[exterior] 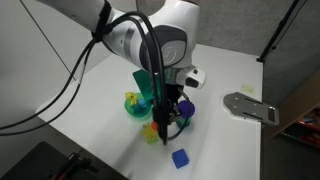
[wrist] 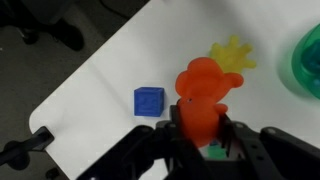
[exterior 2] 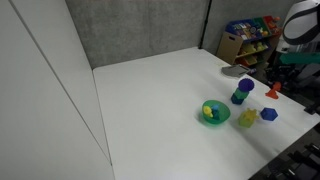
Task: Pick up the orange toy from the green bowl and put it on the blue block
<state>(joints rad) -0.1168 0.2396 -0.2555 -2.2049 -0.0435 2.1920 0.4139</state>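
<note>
My gripper (wrist: 203, 125) is shut on the orange toy (wrist: 203, 95), a lumpy orange-red figure held above the white table. The blue block (wrist: 149, 101) lies on the table just left of the toy in the wrist view. The green bowl (wrist: 308, 60) shows at the right edge of that view. In an exterior view the gripper (exterior: 167, 125) hangs between the green bowl (exterior: 137, 105) and the blue block (exterior: 180, 157). In an exterior view the orange toy (exterior 2: 275, 92) hangs above the blue block (exterior 2: 269, 115), right of the green bowl (exterior 2: 214, 113).
A yellow toy (wrist: 232, 53) lies on the table behind the orange one, and another yellow piece (exterior 2: 208, 110) sits in the bowl. A taller blue round-topped object (exterior 2: 240, 92) stands nearby. A grey metal part (exterior: 250, 106) lies near the table edge. A toy shelf (exterior 2: 250, 35) stands behind.
</note>
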